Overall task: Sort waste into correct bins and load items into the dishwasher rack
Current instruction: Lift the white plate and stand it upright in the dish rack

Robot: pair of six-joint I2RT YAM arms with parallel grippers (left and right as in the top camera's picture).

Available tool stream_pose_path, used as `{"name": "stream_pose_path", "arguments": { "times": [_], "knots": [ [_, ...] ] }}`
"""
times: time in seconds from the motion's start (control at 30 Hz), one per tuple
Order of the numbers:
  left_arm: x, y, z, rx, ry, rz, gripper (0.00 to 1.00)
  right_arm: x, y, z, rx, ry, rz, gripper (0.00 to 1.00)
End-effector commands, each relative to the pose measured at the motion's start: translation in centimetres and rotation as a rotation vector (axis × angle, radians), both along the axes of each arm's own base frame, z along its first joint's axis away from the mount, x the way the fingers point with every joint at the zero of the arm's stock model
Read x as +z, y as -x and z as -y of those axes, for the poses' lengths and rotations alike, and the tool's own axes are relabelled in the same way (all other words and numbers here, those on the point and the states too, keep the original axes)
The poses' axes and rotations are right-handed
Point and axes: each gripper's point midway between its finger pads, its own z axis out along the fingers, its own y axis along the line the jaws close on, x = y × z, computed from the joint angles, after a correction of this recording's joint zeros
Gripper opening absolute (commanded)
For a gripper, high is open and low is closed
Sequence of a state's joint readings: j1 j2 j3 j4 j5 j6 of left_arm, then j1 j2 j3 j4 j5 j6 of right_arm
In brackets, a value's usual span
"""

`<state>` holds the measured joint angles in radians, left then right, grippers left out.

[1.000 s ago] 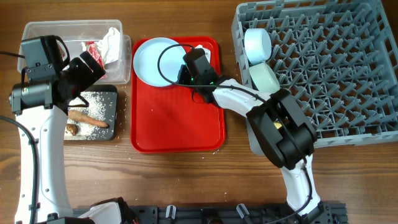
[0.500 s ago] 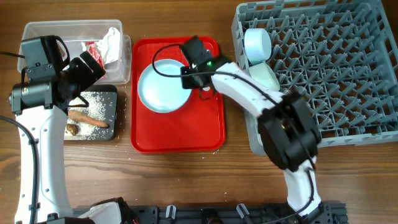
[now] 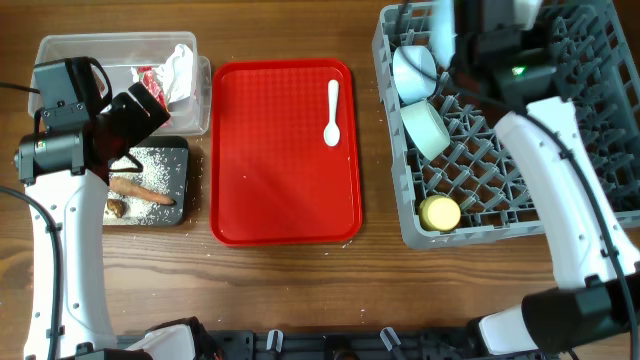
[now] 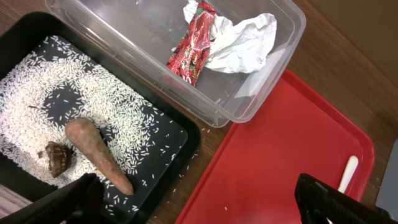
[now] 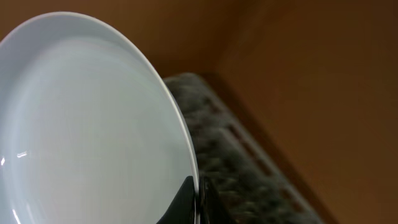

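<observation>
Overhead, my right arm reaches over the dishwasher rack [image 3: 560,170]. On the right wrist view, the right end effector [image 5: 194,198] is pinching the rim of the pale plate [image 5: 81,124], held on edge above the blurred grey rack. Inside the rack sit the white bowl [image 3: 413,70], the green bowl [image 3: 425,130] just beside it, and the yellow cup [image 3: 440,213] near the front wall. The white spoon [image 3: 332,112] lies alone on the red serving tray [image 3: 285,190].

My left end effector [image 4: 196,186] hangs spread wide, gripping nothing, over the bins. The red wrapper [image 4: 194,43] and tissue [image 4: 245,40] touch inside the clear tub [image 3: 60,50]. The carrot piece [image 4: 96,152], brown lump [image 4: 57,157] and rice [image 4: 37,93] lie in the black tray [image 4: 180,134] on the tabletop [image 3: 300,290].
</observation>
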<state>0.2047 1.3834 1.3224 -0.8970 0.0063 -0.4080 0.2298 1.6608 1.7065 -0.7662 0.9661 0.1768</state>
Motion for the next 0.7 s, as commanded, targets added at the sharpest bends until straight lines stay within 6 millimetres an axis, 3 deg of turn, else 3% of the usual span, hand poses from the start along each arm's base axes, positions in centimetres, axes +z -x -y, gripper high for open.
{"name": "stream_pose_path", "arguments": {
  "times": [0.0, 0.07, 0.27, 0.47, 0.5, 0.53, 0.57, 0.63, 0.67],
  "knots": [
    [0.7, -0.2, 0.1, -0.015, -0.008, 0.019, 1.0, -2.7, -0.7, 5.9, -0.136, 0.114, -0.128, 0.04],
    [0.7, -0.2, 0.1, -0.015, -0.007, 0.019, 1.0, -5.5, -2.7, 6.6, -0.032, 0.155, -0.282, 0.04],
    [0.7, -0.2, 0.1, -0.015, -0.008, 0.019, 1.0, -10.0, -7.8, 7.1, 0.125, 0.381, -0.533, 0.04],
    [0.7, -0.2, 0.1, -0.015, -0.008, 0.019, 1.0, -14.7, -10.0, 3.8, 0.418, 0.313, -0.618, 0.04],
    [0.7, -0.2, 0.1, -0.015, -0.008, 0.019, 1.0, -14.8, -10.0, 3.6, 0.413, 0.289, -0.597, 0.24],
    [0.7, -0.2, 0.1, -0.015, -0.008, 0.019, 1.0, -14.6, -10.0, 3.6, 0.393, 0.262, -0.567, 0.62],
    [0.7, -0.2, 0.1, -0.015, -0.008, 0.019, 1.0, -14.1, -9.9, 3.6, 0.369, 0.233, -0.527, 0.88],
    [0.7, -0.2, 0.1, -0.015, -0.008, 0.019, 1.0, -12.6, -9.6, 3.6, 0.344, 0.195, -0.46, 1.0],
    [0.7, -0.2, 0.1, -0.015, -0.008, 0.019, 1.0, -11.8, -9.4, 3.1, 0.357, 0.178, -0.437, 1.0]
  ]
}}
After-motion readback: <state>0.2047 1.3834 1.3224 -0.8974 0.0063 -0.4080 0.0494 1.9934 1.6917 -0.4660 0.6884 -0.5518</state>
